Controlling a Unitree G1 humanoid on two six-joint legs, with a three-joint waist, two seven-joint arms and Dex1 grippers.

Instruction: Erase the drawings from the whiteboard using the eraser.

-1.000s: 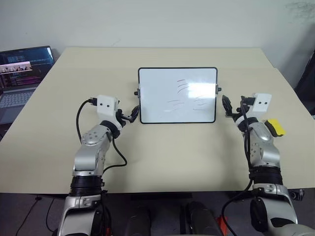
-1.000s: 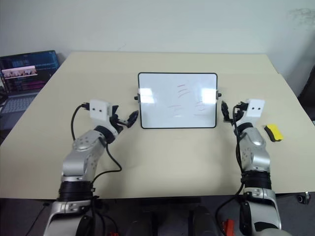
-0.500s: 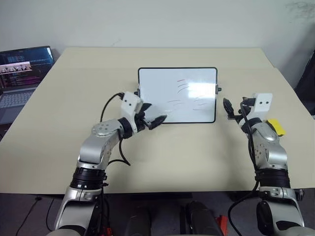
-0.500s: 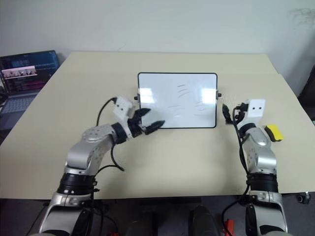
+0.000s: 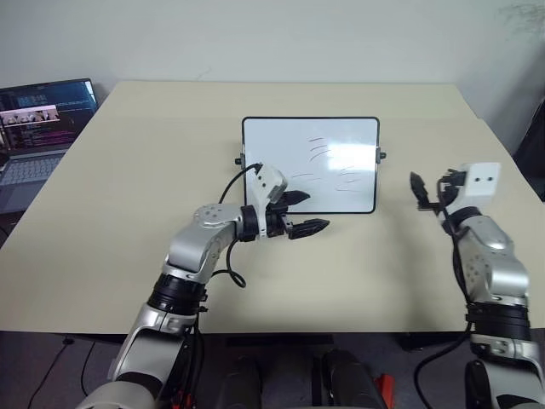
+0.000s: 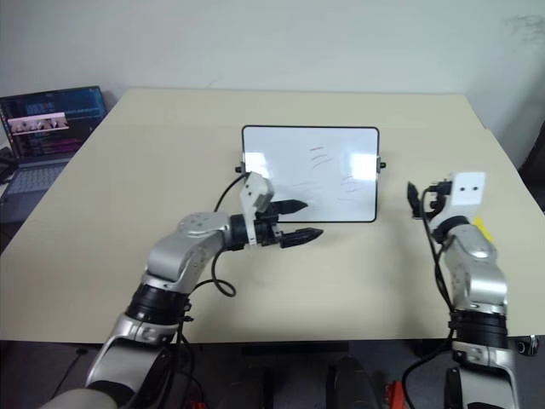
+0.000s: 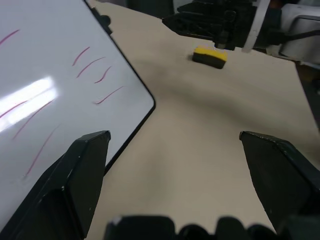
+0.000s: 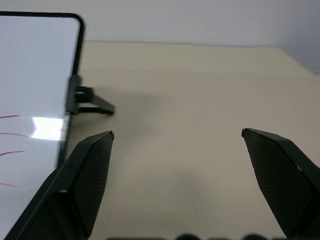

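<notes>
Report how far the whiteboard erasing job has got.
Done: nothing; the drawings are all on the whiteboard. In hand: neither the left gripper nor the right gripper, both open. Left: grasp the eraser and wipe.

The left gripper (image 5: 300, 215) hangs spread-fingered over the whiteboard's (image 5: 341, 183) near edge, barring the desk's (image 5: 153, 153) middle. Bare desk lies open toward the right edge, where the right gripper (image 7: 215, 22) stands just beside the eraser (image 7: 210, 56).
</notes>
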